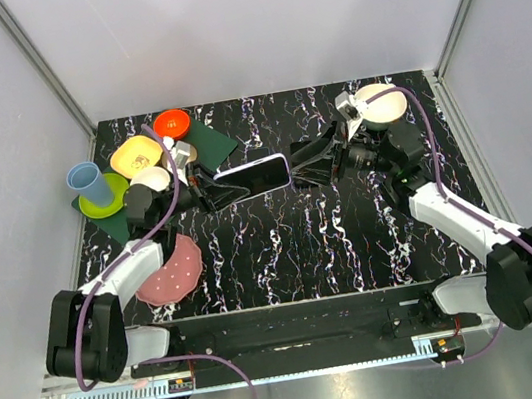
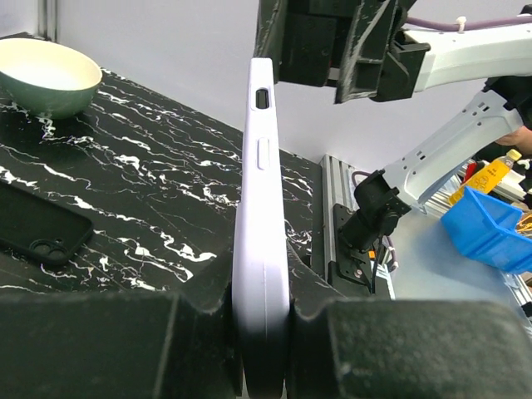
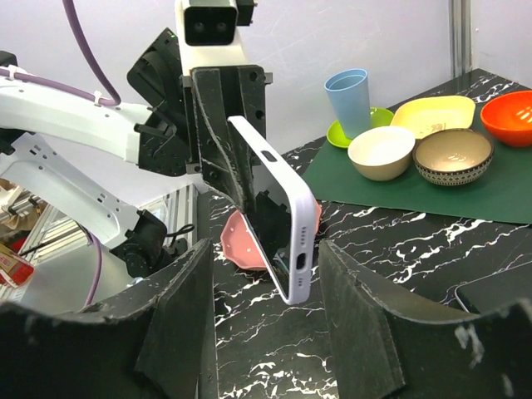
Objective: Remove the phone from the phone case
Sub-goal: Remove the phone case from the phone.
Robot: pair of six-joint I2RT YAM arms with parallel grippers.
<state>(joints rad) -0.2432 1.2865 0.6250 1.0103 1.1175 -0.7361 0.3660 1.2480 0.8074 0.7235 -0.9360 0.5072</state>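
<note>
A phone in a lavender case (image 1: 253,176) is held on edge above the black marble table (image 1: 284,247). My left gripper (image 1: 207,192) is shut on its left end. In the left wrist view the case (image 2: 261,199) stands clamped between the two pads (image 2: 199,332). My right gripper (image 1: 303,165) is open just right of the phone's free end. In the right wrist view the phone's end (image 3: 293,249) with its port shows between my spread fingers (image 3: 179,307), touching neither.
A green mat (image 1: 209,146) at the back left holds a yellow dish (image 1: 136,156), an orange bowl (image 1: 172,124), two small bowls and a blue cup (image 1: 86,180) on a green plate. A pink plate (image 1: 171,272) lies front left. A bowl (image 1: 379,103) sits back right. A flat black case-like object (image 2: 41,229) lies on the table.
</note>
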